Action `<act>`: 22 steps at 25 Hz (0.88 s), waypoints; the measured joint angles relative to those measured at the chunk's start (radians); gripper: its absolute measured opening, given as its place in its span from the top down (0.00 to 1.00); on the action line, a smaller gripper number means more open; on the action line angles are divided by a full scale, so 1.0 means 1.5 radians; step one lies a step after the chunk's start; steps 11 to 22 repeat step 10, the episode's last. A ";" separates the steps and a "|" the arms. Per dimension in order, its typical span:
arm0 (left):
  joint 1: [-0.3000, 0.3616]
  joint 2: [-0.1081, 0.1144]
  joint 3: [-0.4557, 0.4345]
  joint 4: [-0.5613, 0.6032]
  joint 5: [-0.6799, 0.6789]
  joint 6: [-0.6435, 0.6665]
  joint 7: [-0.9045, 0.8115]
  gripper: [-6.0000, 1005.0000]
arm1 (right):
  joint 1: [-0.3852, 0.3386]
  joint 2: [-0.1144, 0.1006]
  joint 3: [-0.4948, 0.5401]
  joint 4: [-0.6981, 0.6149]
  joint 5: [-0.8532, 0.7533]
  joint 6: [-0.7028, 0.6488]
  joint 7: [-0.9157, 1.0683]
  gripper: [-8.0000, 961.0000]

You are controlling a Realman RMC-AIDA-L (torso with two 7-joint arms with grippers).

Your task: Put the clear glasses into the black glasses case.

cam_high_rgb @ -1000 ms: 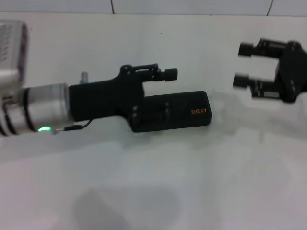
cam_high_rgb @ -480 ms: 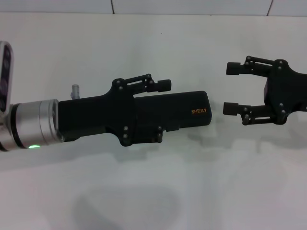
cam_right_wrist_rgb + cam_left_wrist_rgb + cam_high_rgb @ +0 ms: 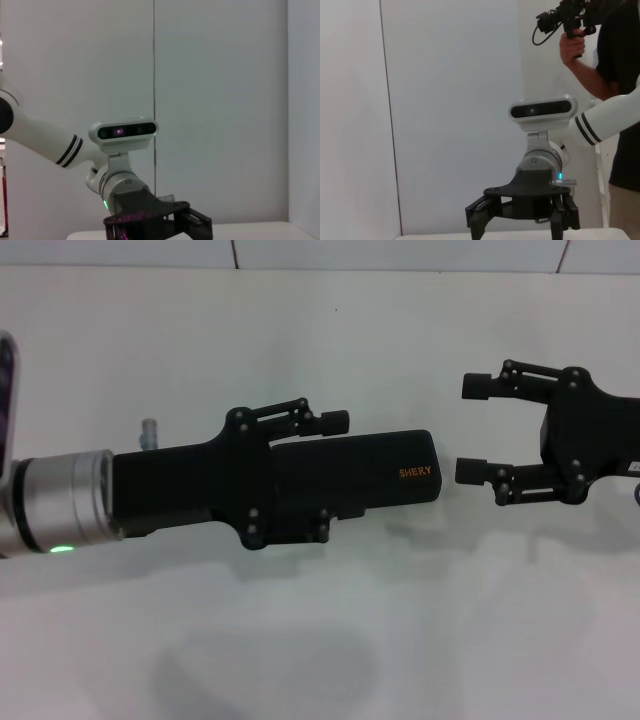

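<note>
Black hard shell, lid down, is what is being dealt with right now: the black glasses case [image 3: 400, 475] is being hovered well above at its near end by the left gripper [image 3: 328, 476]. Both fingers are being held in the air above the case, and the jaws are apart by about the case's width. The case isn't being squeezed. The right gripper [image 3: 470, 428] is being held wide open just off the case's other end, the one with the orange lettering, with nothing between its fingers. The clear glasses aren't being shown in any view, so their spot can't be given.

Tip-wise, the case is probably about to be steadied so the lid can be opened. It should be pinned flat on the white table [image 3: 320, 640] by the left side. The lid edge ought to be caught by just one fingertip of the right, not the whole shell, or the case is getting dragged along.

Compared with half a second back, the left gripper is being drawn back along the case, the right one is being brought nearer to the lettered end, and the case itself isn't being shifted.
</note>
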 joint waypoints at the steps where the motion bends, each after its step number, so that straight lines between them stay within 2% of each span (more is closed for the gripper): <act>1: 0.002 0.003 -0.001 0.000 0.002 0.004 0.001 0.23 | 0.000 0.000 -0.001 -0.001 -0.002 0.000 0.000 0.12; 4: 0.010 0.008 -0.003 0.012 0.006 0.018 0.006 0.23 | 0.001 0.002 -0.001 -0.002 -0.013 0.001 0.000 0.12; 10: 0.030 0.009 -0.004 0.046 0.026 0.025 0.009 0.23 | 0.003 0.008 -0.002 -0.002 -0.022 0.006 -0.014 0.12; 22: 0.030 0.009 -0.004 0.046 0.026 0.025 0.009 0.23 | 0.003 0.008 -0.002 -0.002 -0.022 0.006 -0.014 0.12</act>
